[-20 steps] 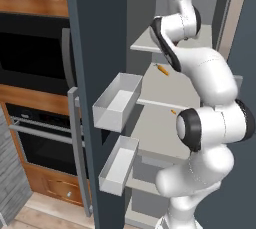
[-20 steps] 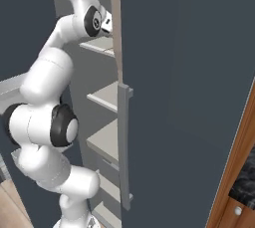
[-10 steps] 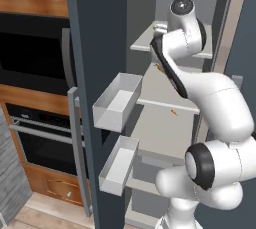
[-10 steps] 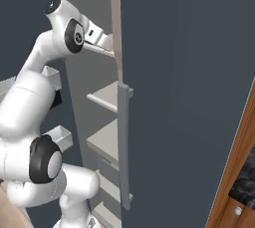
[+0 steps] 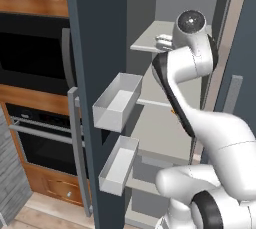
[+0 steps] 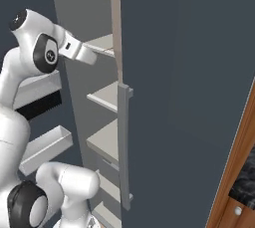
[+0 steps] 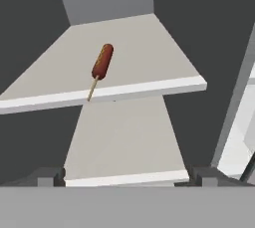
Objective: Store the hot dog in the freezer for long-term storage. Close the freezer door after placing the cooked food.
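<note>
Plainly, the tall slate blue-grey freezer [image 5: 165, 123] stands open, its pale grey shelves bare to the arm, and the flat slate blue-grey freezer door [image 5: 95, 48] with its long grey bar handle [image 5: 77, 148] is swung wide, two grey bins [image 5: 117, 102] jutting from its inner face. On the upper pale grey shelf [image 7: 149, 57] lies the small reddish-brown hot dog [image 7: 102, 61] on a thin tan stick, resting near that shelf's front edge with the stick end reaching the edge. The white arm's two-finger gripper [image 7: 127, 176] hangs apart from the sausage, jaws spread wide and holding nothing
</note>
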